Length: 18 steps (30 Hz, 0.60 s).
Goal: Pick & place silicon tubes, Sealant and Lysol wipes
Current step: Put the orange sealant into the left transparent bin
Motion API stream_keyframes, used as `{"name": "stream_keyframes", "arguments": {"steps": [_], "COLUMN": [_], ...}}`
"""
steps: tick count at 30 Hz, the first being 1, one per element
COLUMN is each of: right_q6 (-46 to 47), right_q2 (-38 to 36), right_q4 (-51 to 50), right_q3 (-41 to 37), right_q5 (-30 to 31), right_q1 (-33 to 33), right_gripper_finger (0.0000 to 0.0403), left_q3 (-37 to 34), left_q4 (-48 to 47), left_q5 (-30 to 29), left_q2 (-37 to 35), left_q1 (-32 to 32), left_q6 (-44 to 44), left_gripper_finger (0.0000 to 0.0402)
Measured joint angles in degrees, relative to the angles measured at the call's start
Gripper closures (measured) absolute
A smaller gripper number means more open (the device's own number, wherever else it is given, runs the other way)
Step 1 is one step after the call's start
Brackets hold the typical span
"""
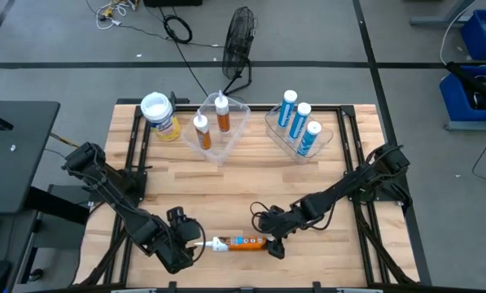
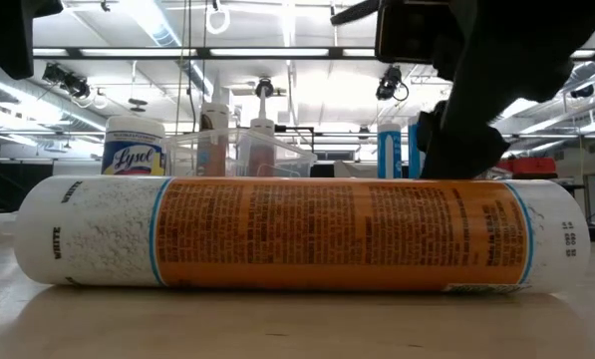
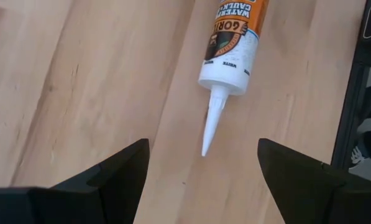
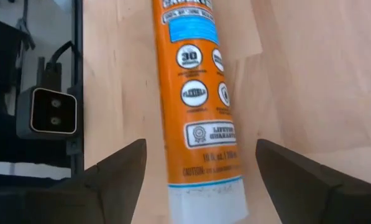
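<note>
Two dark jointed arms, black cables along them, left claw (image 1: 195,242) and right claw (image 1: 273,242) with wedge-shaped black fingers

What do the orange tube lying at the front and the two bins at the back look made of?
Orange tube: likely plastic or coated card with a glossy printed label and a smooth white plastic nozzle. Left bin and right bin: clear, rigid plastic by the look, since the tubes inside show through the walls.

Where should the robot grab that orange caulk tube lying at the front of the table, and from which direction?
Grip the orange caulk tube across its round body, near mid-length, coming straight down from above. It lies flat on the table, so only its curved sides are free. Skip the thin tapered nozzle, which would likely slip. The open right gripper at the flat end looks best placed; the open left gripper faces the nozzle.
</note>
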Motion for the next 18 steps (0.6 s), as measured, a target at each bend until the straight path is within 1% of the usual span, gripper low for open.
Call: {"name": "stream_keyframes", "arguments": {"steps": [4, 8, 10, 14, 18], "right_q6": [-2.84, -5.29, -5.98, -6.27, -5.96], "right_q2": [-0.02, 0.15, 0.62, 2.25, 3.79], "right_q4": [-0.22, -1.50, -1.57, -0.63, -0.63], "right_q3": [0.00, 0.00, 0.00, 0.00, 0.00], "right_q5": [1.95, 2.41, 2.14, -0.31, -0.77], "right_q1": [0.10, 0.10, 0.10, 0.09, 0.12], "right_gripper_finger": [0.0097, 0.0097, 0.0097, 0.0097, 0.0097], "left_q3": [0.00, 0.00, 0.00, 0.00, 0.00], "left_q4": [-0.04, -0.03, -0.02, 0.00, 0.02], "left_q5": [0.00, 0.01, 0.02, 0.02, 0.04], "left_q2": [-0.02, -0.03, -0.04, -0.04, -0.04], "left_q1": [0.15, 0.73, 1.01, 1.59, 2.08], "left_q6": [-0.93, -1.31, -1.41, -1.59, -1.64], "left_gripper_finger": [0.0099, 0.0099, 0.0099, 0.0099, 0.0099]}}
